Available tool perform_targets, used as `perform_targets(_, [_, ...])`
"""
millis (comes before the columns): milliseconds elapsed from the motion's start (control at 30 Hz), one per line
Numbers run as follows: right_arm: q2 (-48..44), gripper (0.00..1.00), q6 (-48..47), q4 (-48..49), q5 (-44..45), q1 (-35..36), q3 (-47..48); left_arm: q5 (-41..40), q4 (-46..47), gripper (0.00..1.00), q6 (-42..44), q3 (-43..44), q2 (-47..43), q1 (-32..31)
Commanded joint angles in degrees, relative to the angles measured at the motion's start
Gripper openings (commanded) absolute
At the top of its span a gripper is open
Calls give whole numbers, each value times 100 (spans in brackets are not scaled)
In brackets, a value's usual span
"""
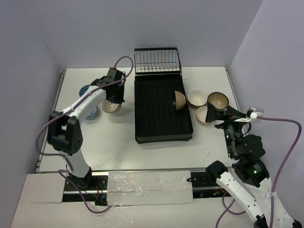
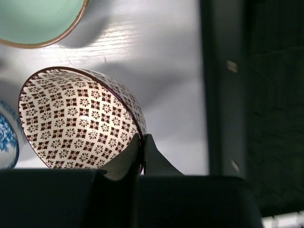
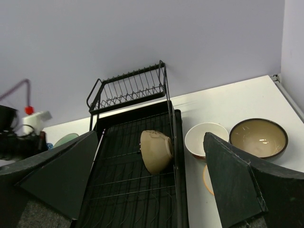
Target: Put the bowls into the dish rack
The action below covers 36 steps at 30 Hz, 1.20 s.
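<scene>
My left gripper (image 1: 115,96) is shut on the rim of a brown-and-white patterned bowl (image 2: 80,118), which hangs tilted just left of the dish rack (image 1: 164,111); it also shows in the top view (image 1: 111,107). One finger (image 2: 124,159) is inside the rim and the other outside. A tan bowl (image 1: 179,100) lies on its side in the rack against the right wall, also in the right wrist view (image 3: 156,151). My right gripper (image 3: 149,175) (image 1: 218,118) is open and empty, raised right of the rack.
A pale green bowl (image 2: 38,21) and a blue-white bowl (image 2: 7,137) sit left of the held bowl. A white bowl (image 3: 205,137), a brown-rimmed bowl (image 3: 259,137) and a third bowl (image 1: 203,115) sit right of the rack. The wire basket (image 1: 157,61) stands at the rack's far end.
</scene>
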Motion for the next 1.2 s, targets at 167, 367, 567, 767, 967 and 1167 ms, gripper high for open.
perform_targets(167, [16,100,39,143,-43,72,-18,1525,2033,0,-1307,-795,-2671,-20])
perform_targets(367, [52,100,39,152,-87,72,-9,2880,5581,0,-3240,-2266,-3343,-133])
perform_targets(567, [16,100,12,143,-61,73,-1,2758,7089,0,-3866,-2513,-2633,-810])
perform_targets(767, [-36,99,3,125,-34,72,-18,2407,8945,0,-4501,-2944,-1833,-1100])
perform_targets(967, [-10,99,-14,108,-78,73,-9,2652,10404,0,-4931,-2988,-804,-1241])
perform_targets(1167, [-36,99,-32,90,-61,72,-1,2784,10668,0,-4975,-2962,-294,-1277])
